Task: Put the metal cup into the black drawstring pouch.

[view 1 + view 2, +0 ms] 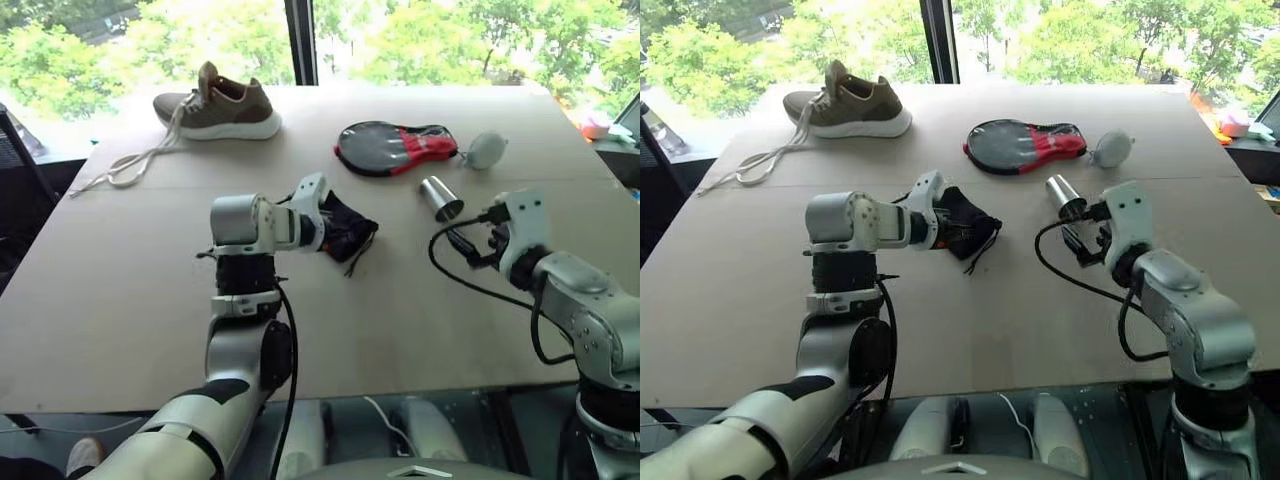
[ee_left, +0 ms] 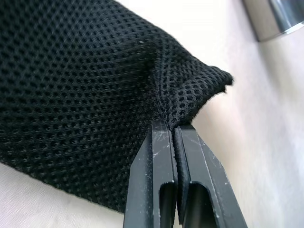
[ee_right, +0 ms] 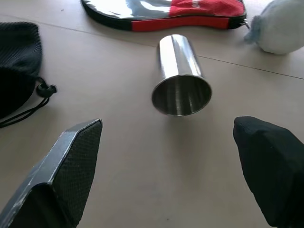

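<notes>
Early in the task, by the look of it: nothing bagged yet. Left hand (image 2: 176, 142) pinched tight on a fold of the black drawstring pouch (image 1: 345, 232), fingers (image 2: 156, 175) pressed together with mesh fabric caught at their tips; pouch bunched just beyond that hand, low over the table (image 1: 120, 300), whether touching it or lifted clear cannot be told, cord and toggle trailing toward the right hand's side. Right hand (image 3: 168, 161) spread wide and holding nothing, aimed at the metal cup (image 3: 180, 76), which lies on its side on the table just ahead of the parted fingers, open mouth facing them. Cup apart from both hands, between the right hand and the black-and-red case (image 1: 395, 147) farther out, with a grey-white ball (image 1: 485, 150) beyond and to the outer side. Shoe (image 1: 220, 105) far past the left hand, no part of this. Done so far: pouch gripped. Left to do, as judged: close on the cup, lift it, get the pouch mouth open and slide the cup inside.
</notes>
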Available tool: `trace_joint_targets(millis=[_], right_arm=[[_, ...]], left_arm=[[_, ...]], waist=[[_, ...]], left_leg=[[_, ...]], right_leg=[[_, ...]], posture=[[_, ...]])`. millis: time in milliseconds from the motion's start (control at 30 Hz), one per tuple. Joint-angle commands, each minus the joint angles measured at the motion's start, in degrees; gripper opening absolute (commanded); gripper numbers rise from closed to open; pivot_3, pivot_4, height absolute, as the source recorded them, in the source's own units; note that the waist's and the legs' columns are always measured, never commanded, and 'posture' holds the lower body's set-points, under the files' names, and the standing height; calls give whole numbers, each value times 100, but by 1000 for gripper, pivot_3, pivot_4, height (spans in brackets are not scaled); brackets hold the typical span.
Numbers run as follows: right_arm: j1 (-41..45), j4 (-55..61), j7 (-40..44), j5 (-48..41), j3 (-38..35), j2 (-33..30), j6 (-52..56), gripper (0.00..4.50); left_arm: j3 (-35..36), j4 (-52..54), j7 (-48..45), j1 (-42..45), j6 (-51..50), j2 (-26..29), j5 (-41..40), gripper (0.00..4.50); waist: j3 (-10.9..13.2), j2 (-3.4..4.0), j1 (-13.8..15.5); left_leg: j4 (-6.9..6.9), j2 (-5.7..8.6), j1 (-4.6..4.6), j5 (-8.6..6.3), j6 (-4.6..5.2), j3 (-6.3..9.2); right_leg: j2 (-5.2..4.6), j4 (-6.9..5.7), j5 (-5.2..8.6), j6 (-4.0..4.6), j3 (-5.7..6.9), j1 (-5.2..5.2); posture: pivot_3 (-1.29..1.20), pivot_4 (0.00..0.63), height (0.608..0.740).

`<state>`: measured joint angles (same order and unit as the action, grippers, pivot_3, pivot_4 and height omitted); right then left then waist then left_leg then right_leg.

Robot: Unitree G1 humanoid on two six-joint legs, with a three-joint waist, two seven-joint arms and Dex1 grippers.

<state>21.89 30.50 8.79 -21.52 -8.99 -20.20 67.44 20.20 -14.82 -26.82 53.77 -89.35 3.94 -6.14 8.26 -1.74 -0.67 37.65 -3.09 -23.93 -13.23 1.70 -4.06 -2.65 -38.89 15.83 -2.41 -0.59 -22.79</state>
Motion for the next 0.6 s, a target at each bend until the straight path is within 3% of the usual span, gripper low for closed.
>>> trace_joint_targets(millis=[33, 267, 567, 600], right_arm=[[455, -349, -287, -53, -205, 476, 153, 4500], [1152, -1752, -696, 155, -261, 1414, -559, 4500], [1596, -3078, -789, 362, -351, 1626, -1770, 4500], [1634, -3214, -750, 377, -337, 1615, -1928, 4244]], left_arm=[[128, -32, 177, 185, 173, 38, -247, 18], [242, 92, 521, 155, 269, 78, -479, 18], [252, 591, 826, 13, 131, 203, -721, 18], [251, 624, 849, -2, 116, 211, -738, 4]], waist=[[0, 1, -13], [0, 2, -10], [1, 4, -16], [1, 4, -19]], left_leg=[[-3, 0, 0, 1, -1, -1], [-23, 4, -24, 16, -28, -12], [-19, 3, -78, 21, -37, -13], [-20, 3, -78, 21, -37, -13]], right_leg=[[0, 1, 0, 0, -1, -1], [-8, 4, -1, -1, -11, -34], [-12, -3, -3, -1, -10, -88], [-12, -3, -3, -1, -9, -88]], posture=[[0, 150, 740], [0, 150, 740], [0, 150, 740], [0, 150, 740]])
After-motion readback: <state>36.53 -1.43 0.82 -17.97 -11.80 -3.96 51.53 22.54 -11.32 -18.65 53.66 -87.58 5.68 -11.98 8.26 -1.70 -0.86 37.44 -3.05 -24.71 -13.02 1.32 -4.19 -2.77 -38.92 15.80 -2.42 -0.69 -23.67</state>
